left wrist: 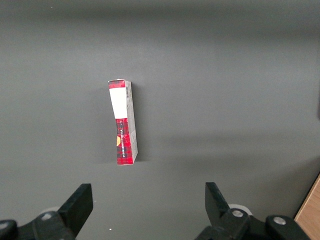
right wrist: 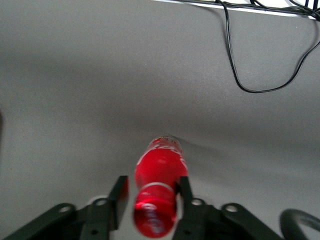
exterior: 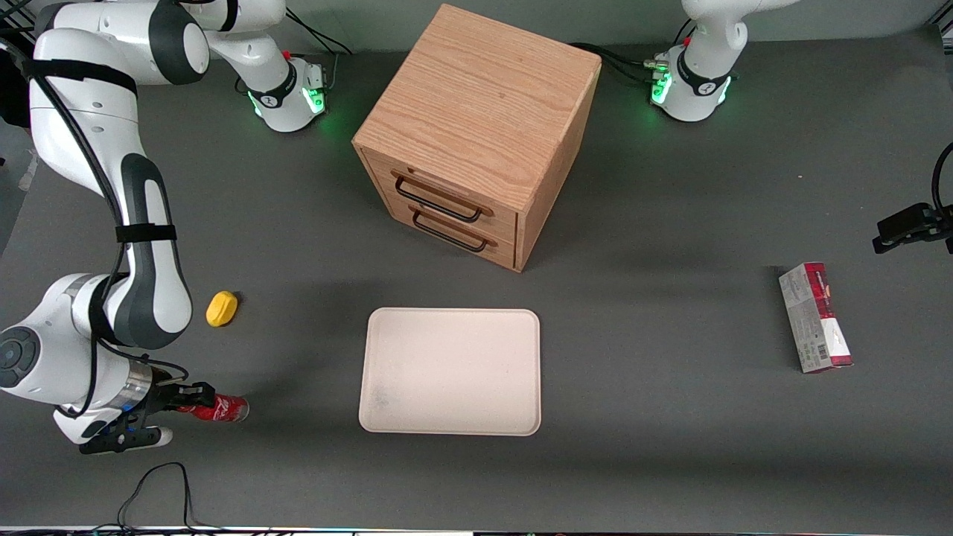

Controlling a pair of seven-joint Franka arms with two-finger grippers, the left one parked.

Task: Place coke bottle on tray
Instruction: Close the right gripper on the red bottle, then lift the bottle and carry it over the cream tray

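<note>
The coke bottle [exterior: 225, 409] is held on its side above the dark table, toward the working arm's end and near the front camera. My right gripper [exterior: 195, 400] is well above the table, at the bottle's cap end. In the right wrist view the bottle [right wrist: 161, 167] points away from the gripper [right wrist: 151, 192], its cap end between the two fingers. The gripper holds the bottle between its fingers. The cream-beige tray [exterior: 450, 372] lies flat and bare at the table's middle, well apart from the bottle.
A wooden two-drawer cabinet [exterior: 476, 134] stands farther from the front camera than the tray. A small yellow object [exterior: 222, 308] lies near the working arm. A red-and-grey carton [exterior: 815, 318] [left wrist: 123, 122] lies toward the parked arm's end. A black cable [exterior: 153, 484] [right wrist: 250, 75] loops near the front edge.
</note>
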